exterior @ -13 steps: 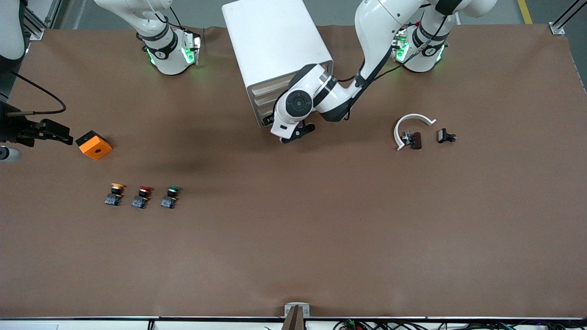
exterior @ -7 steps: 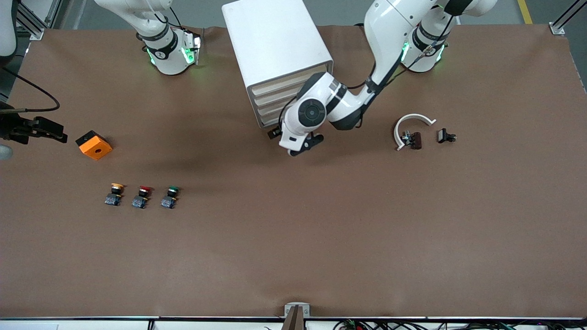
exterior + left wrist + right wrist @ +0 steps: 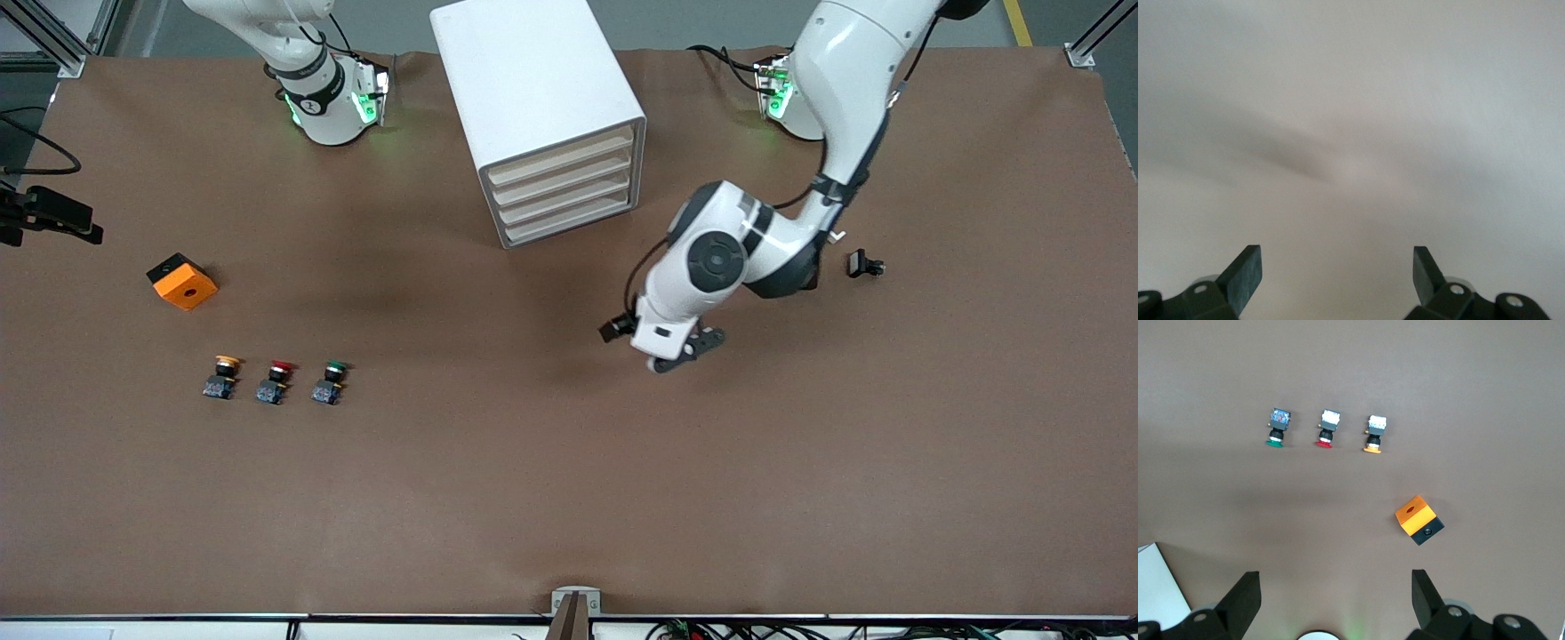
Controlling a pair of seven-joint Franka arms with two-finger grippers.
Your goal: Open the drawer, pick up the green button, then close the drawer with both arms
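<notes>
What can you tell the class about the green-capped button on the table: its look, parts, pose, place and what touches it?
The green-capped button is small, with a round green cap on a black neck and a black-and-grey body carrying a pale block. It lies on its side on the brown table, cap pointing toward the robots' bases. It ends a row of three, beside the red-capped button, and is the closest of them to the cabinet. Only the table touches it; no gripper is close.
</notes>
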